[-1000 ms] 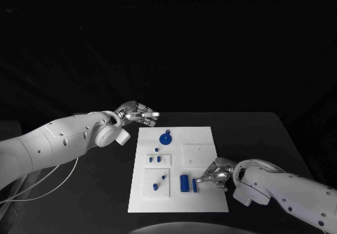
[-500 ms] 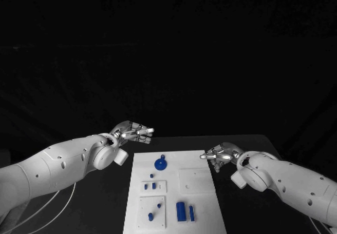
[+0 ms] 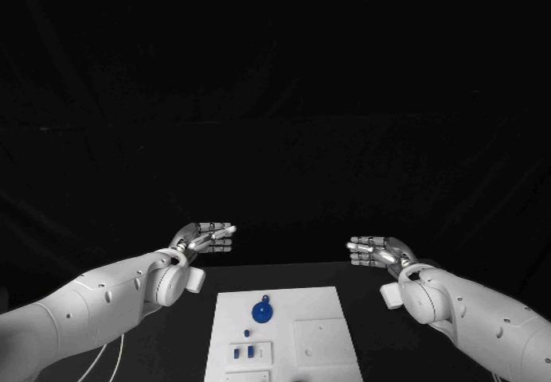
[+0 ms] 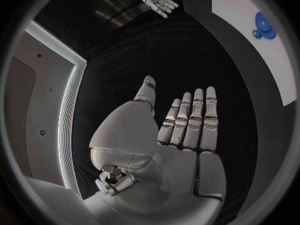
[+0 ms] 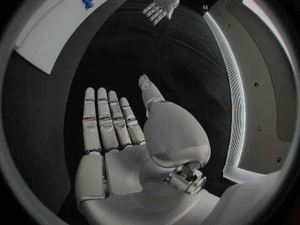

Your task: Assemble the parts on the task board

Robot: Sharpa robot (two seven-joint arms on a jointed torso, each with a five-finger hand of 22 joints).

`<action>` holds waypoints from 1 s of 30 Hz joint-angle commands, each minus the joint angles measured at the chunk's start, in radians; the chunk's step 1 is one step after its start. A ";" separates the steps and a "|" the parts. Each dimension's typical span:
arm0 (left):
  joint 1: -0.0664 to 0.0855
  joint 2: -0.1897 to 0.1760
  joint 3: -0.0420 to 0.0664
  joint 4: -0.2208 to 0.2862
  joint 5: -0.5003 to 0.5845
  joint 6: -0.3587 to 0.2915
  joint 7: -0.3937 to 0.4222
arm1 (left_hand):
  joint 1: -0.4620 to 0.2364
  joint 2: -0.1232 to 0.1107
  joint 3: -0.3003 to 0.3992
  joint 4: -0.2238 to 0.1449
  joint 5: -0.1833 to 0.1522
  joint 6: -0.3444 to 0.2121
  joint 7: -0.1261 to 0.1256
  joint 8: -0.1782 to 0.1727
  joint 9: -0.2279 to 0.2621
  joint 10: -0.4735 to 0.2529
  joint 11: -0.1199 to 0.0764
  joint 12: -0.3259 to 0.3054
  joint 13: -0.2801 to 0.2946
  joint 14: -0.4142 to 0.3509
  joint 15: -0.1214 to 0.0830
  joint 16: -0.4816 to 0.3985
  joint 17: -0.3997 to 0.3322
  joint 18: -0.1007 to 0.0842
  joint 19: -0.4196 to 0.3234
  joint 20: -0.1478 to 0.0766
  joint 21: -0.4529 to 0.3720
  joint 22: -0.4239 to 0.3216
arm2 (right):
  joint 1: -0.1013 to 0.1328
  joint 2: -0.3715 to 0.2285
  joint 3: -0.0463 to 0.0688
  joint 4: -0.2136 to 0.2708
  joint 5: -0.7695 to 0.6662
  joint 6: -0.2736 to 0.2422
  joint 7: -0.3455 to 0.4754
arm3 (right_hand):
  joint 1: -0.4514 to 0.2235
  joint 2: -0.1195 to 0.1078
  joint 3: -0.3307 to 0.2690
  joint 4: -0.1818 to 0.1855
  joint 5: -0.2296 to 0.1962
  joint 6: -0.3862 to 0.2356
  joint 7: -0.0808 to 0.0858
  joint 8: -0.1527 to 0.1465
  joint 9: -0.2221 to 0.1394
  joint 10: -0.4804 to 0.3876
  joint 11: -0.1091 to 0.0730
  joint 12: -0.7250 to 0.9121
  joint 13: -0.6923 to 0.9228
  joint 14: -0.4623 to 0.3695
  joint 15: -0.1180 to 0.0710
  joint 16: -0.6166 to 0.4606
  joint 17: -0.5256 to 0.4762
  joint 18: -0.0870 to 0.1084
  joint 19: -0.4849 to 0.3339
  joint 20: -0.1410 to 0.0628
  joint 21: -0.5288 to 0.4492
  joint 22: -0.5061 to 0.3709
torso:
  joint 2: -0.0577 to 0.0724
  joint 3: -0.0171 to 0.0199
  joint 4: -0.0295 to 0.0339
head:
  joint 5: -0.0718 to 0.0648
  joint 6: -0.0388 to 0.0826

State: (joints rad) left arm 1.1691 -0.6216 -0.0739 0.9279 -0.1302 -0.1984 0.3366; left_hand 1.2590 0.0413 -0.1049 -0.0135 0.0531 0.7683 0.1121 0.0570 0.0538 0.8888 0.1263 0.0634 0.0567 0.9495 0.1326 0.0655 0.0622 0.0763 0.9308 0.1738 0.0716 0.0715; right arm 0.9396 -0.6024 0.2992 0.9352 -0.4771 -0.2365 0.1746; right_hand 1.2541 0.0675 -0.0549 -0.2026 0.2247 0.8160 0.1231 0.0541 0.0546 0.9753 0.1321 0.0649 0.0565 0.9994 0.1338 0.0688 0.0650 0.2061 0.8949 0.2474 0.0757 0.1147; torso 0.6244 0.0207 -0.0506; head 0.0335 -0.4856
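Left hand (image 3: pixel 207 236) and right hand (image 3: pixel 373 251) hover mid-frame, fingers straight, holding nothing. Task board (image 3: pixel 310 306) sits at bottom centre, round blue part (image 3: pixel 264 312) near its top edge.

Right robot hand (image 3: pixel 377 251): a second ago low at the near right edge of the task board (image 3: pixel 310 306), fingers curled by the small upright blue part; now lifted clear of the board, beyond its far right corner, fingers straight and together, holding nothing.

Left robot hand (image 3: pixel 205 236): was beside the board's far left corner with fingers curled; now raised off the board, fingers stretched flat, empty.

Camera: tilted upward over the second, so the board sits lower in frame; the parts themselves seem unmoved, though the near ones are now cut off.
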 commanded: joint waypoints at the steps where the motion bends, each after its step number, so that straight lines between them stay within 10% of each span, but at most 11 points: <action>1: 0.002 0.009 0.001 -0.007 0.066 -0.047 0.060 | -0.003 0.007 0.002 -0.005 -0.007 0.013 0.002 -0.003 0.000 -0.008 -0.002 -0.007 -0.001 -0.015 0.000 -0.006 -0.001 0.028 -0.006 0.021 -0.002 -0.001 | 0.001 0.007 0.006 -0.016 0.081 0.010 0.097 | -0.001 0.005 -0.008 0.000 0.002 -0.007 0.007 0.000 0.000 -0.001 0.005 -0.005 0.001 -0.003 0.005 -0.007 -0.005 0.019 -0.011 0.017 0.006 -0.047 | -0.004 0.0070 0.0050 | 0.004 0.006; 2: 0.000 0.003 0.000 -0.003 0.009 -0.007 0.006 | -0.378 -0.041 0.105 0.013 -0.053 -0.768 -0.112 -0.057 -0.054 -0.889 -0.126 -0.063 -0.057 -0.950 -0.133 -0.066 -0.062 -0.076 -0.931 -0.174 -0.072 -0.072 | 0.000 0.002 0.003 -0.007 0.013 0.000 0.013 | -0.376 -0.067 0.055 0.203 -0.225 -0.816 -0.123 -0.054 -0.055 -0.975 -0.132 -0.065 -0.057 -0.999 -0.134 -0.069 -0.065 -0.206 -0.895 -0.247 -0.076 -0.115 | -0.001 0.0012 0.0010 | 0.001 0.002; 8: -0.008 -0.007 0.005 0.038 0.017 -0.043 0.017 | -0.539 -0.041 0.105 0.013 -0.053 -0.768 -0.112 -0.057 -0.054 -0.889 -0.126 -0.063 -0.057 -0.950 -0.133 -0.066 -0.062 -0.076 -0.931 -0.174 -0.072 -0.072 | 0.007 -0.009 -0.016 0.034 0.042 -0.034 0.035 | -0.536 -0.067 0.055 0.203 -0.225 -0.816 -0.123 -0.054 -0.055 -0.975 -0.132 -0.065 -0.057 -0.999 -0.134 -0.069 -0.065 -0.206 -0.895 -0.247 -0.076 -0.115 | -0.015 -0.0026 0.0098 | -0.005 -0.019; 9: -0.010 -0.010 0.006 0.052 0.019 -0.055 0.021 | -1.259 -0.041 0.105 0.013 -0.053 -0.768 -0.112 -0.057 -0.054 -0.889 -0.126 -0.063 -0.057 -0.950 -0.133 -0.066 -0.062 -0.076 -0.931 -0.174 -0.072 -0.072 | 0.009 -0.013 -0.023 0.047 0.052 -0.045 0.042 | -1.254 -0.067 0.055 0.203 -0.225 -0.816 -0.123 -0.054 -0.055 -0.975 -0.132 -0.065 -0.057 -0.999 -0.134 -0.069 -0.065 -0.206 -0.895 -0.247 -0.076 -0.115 | -0.020 -0.0039 0.0127 | -0.007 -0.025; 12: -0.020 -0.024 0.012 0.105 0.029 -0.101 0.035 | -1.259 -0.041 0.105 0.013 -0.053 -0.768 -0.112 -0.057 -0.054 -0.889 -0.126 -0.063 -0.057 -0.950 -0.133 -0.066 -0.062 -0.076 -0.931 -0.174 -0.072 -0.072 | 0.019 -0.028 -0.048 0.100 0.090 -0.089 0.069 | -1.254 -0.067 0.055 0.203 -0.225 -0.816 -0.123 -0.054 -0.055 -0.975 -0.132 -0.065 -0.057 -0.999 -0.134 -0.069 -0.065 -0.206 -0.895 -0.247 -0.076 -0.115 | -0.038 -0.0089 0.0240 | -0.015 -0.052; 20: -0.067 -0.087 0.041 0.358 0.077 -0.323 0.105 | -1.259 -0.041 0.105 0.013 -0.053 -0.768 -0.112 -0.057 -0.054 -0.889 -0.126 -0.063 -0.057 -0.950 -0.133 -0.066 -0.062 -0.076 -0.931 -0.174 -0.072 -0.072 | 0.062 -0.099 -0.167 0.354 0.274 -0.300 0.200 | -1.254 -0.067 0.055 0.203 -0.225 -0.816 -0.123 -0.054 -0.055 -0.975 -0.132 -0.065 -0.057 -0.999 -0.134 -0.069 -0.065 -0.206 -0.895 -0.247 -0.076 -0.115 | -0.078 -0.0202 0.0495 | -0.033 -0.112; 26: -0.099 -0.131 0.061 0.533 0.110 -0.476 0.153 | -1.259 -0.041 0.105 0.013 -0.053 -0.768 -0.112 -0.057 -0.054 -0.889 -0.126 -0.063 -0.057 -0.950 -0.133 -0.066 -0.062 -0.076 -0.931 -0.174 -0.072 -0.072 | 0.092 -0.147 -0.249 0.527 0.399 -0.444 0.290 | -1.254 -0.067 0.055 0.203 -0.225 -0.816 -0.123 -0.054 -0.055 -0.975 -0.132 -0.065 -0.057 -0.999 -0.134 -0.069 -0.065 -0.206 -0.895 -0.247 -0.076 -0.115 | -0.080 -0.0207 0.0506 | -0.033 -0.114; 30: -0.111 -0.148 0.069 0.600 0.122 -0.535 0.172 | -1.259 -0.041 0.105 0.013 -0.053 -0.768 -0.112 -0.057 -0.054 -0.889 -0.126 -0.063 -0.057 -0.950 -0.133 -0.066 -0.062 -0.076 -0.931 -0.174 -0.072 -0.072 | 0.103 -0.166 -0.280 0.594 0.448 -0.500 0.324 | -1.254 -0.067 0.055 0.203 -0.225 -0.816 -0.123 -0.054 -0.055 -0.975 -0.132 -0.065 -0.057 -0.999 -0.134 -0.069 -0.065 -0.206 -0.895 -0.247 -0.076 -0.115 | -0.080 -0.0207 0.0506 | -0.033 -0.114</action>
State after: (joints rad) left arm 1.0601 -0.7669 -0.0062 1.5154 -0.0395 -0.6167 0.4459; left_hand 0.0070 0.0003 -0.0063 -0.0015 0.0047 0.0051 -0.0002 0.0067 0.0013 0.0052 -0.0001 0.0046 0.0013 0.0035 0.0001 0.0035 0.0011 0.0151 0.0037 -0.0001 0.0035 0.0014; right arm 1.0406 -0.7653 0.0194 1.5178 -0.1238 -0.6244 0.4158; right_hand 0.0067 -0.0008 0.0018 -0.0054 0.0035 0.0039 -0.0004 0.0035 0.0011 0.0037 -0.0001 0.0059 0.0013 0.0048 0.0003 0.0055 0.0015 0.0139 0.0051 0.0001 0.0035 0.0013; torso 0.5460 0.0005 -0.0010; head 0.0002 -0.5998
